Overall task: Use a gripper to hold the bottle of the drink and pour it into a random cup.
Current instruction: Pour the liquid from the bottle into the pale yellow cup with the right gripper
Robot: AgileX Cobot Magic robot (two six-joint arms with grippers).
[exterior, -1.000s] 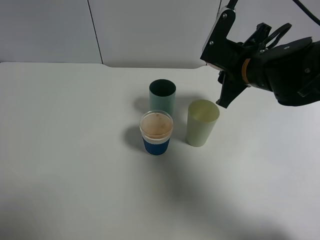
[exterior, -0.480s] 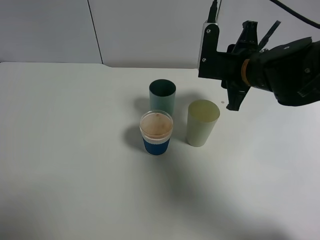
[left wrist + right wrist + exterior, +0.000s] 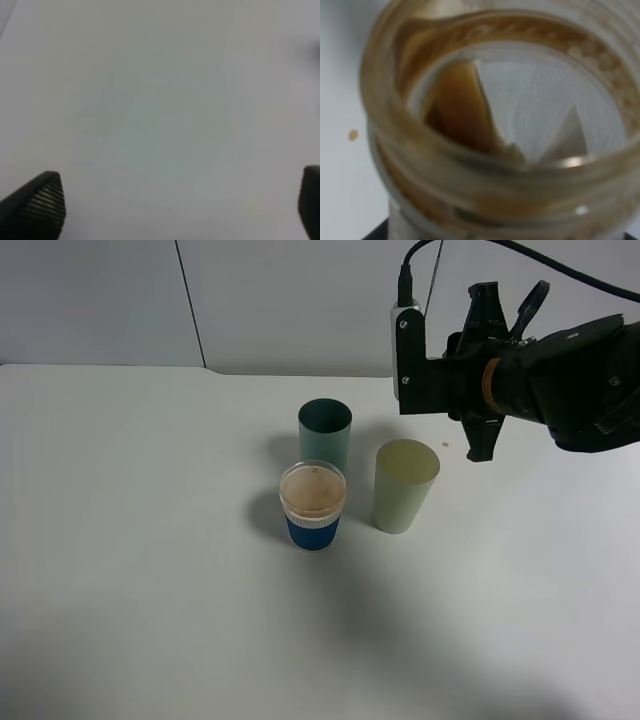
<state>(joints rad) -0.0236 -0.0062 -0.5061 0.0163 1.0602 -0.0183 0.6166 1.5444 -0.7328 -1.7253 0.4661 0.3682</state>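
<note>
Since 1 second ago your right fingers (image 3: pixel 480 435) have rolled further toward the cup (image 3: pixel 405 485) — pinching the bottle (image 3: pixel 485 170) above and beside it. 1 drop (image 3: pixel 445 447) already spots the table (image 3: pixel 150 540); drink (image 3: pixel 455 110) clinging in the neck could drip more. Left fingers (image 3: pixel 37 205) spread.

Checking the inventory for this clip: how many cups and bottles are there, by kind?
Cups: 3 (dark teal cup, blue-sleeved cup, pale yellow-green cup)
Bottles: 1 (bottle, shown in the right wrist view)
Total: 4
</note>
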